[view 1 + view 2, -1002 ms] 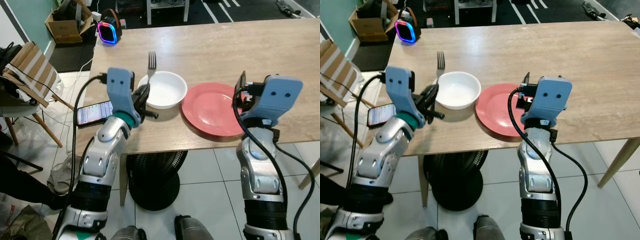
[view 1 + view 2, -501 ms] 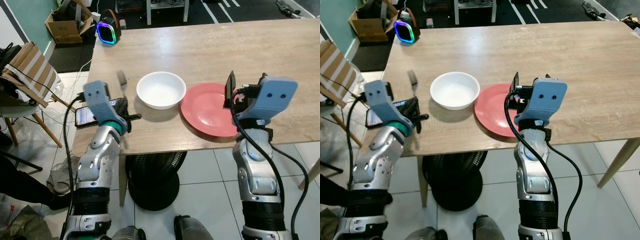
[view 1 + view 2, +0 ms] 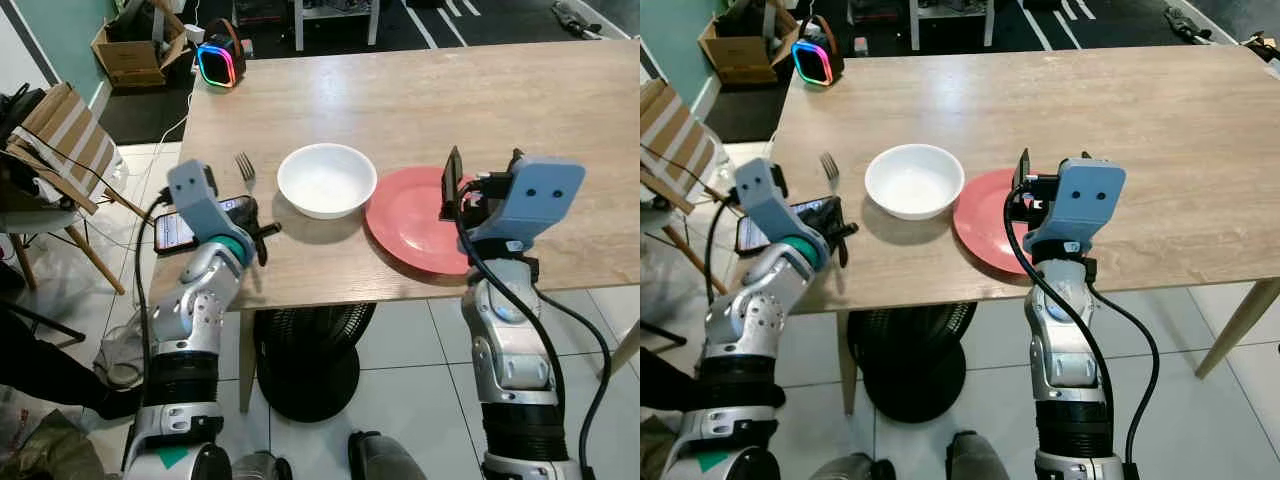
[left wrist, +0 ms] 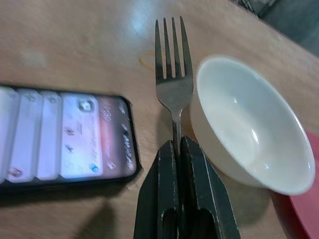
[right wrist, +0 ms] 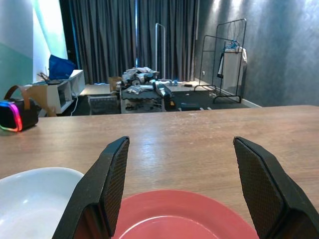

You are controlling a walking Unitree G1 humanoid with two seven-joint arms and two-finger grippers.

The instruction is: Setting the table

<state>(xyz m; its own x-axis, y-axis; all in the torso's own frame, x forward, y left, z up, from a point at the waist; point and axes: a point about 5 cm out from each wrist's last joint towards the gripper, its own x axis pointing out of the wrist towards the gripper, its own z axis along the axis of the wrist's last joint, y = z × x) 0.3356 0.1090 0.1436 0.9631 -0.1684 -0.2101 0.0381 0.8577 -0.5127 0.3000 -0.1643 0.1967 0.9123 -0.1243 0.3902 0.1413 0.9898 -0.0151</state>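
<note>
The left gripper (image 4: 178,149) has carried the shiny metal fork (image 4: 172,74) away from the left edge of the round white bowl (image 3: 327,179). A second ago the fork was already held in this gripper above the bowl's left edge. Now the fork is held just left of the bowl, with its prongs pointing away from the robot. The two black fingers are pressed tight on the thin handle. A black phone with a lit screen (image 3: 199,221) lies on the light wooden table (image 3: 420,90), just left of the fork.

The right gripper (image 5: 179,196) has moved a little toward the bowl. It hangs over the near edge of the flat red plate (image 3: 412,218) with its fingers spread wide apart.

The bowl has nothing in it. The red plate has nothing on it. Bowl and plate sit side by side, nearly touching. A small black speaker with a rainbow ring of light (image 3: 219,63) stands at the far left corner of the table.
</note>
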